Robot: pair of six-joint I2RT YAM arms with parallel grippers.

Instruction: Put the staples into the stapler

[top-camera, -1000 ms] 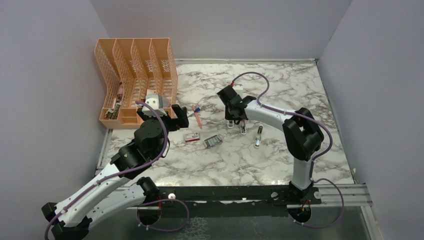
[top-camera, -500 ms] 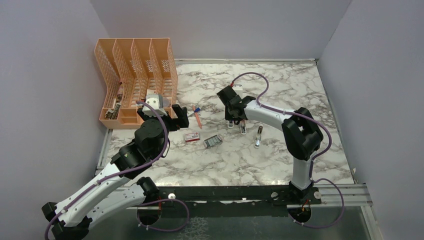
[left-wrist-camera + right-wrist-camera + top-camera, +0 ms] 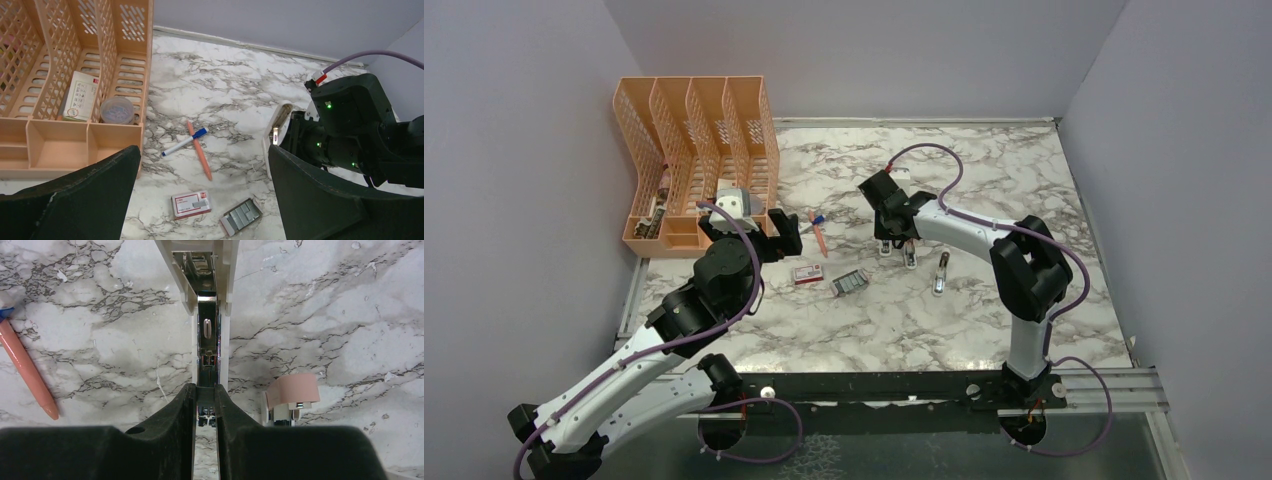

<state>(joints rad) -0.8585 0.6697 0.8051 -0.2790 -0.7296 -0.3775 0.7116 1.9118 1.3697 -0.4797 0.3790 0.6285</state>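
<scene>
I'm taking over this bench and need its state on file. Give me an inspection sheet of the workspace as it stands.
Surface: marble-patterned table, no damage seen.
Job's things: stapler opened, pinched at one end; staples lying on the table beside the red-and-white box, apart from both claws.
Clutter: orange pen crossed by a blue-capped pen; pink block near the stapler, not touching; orange organiser at far left holding small items.
Claws: left claw open, empty; right claw shut on the stapler.
Cables: purple cable along each arm, no snag seen.
Surroundings: plain grey walls on three sides.
</scene>
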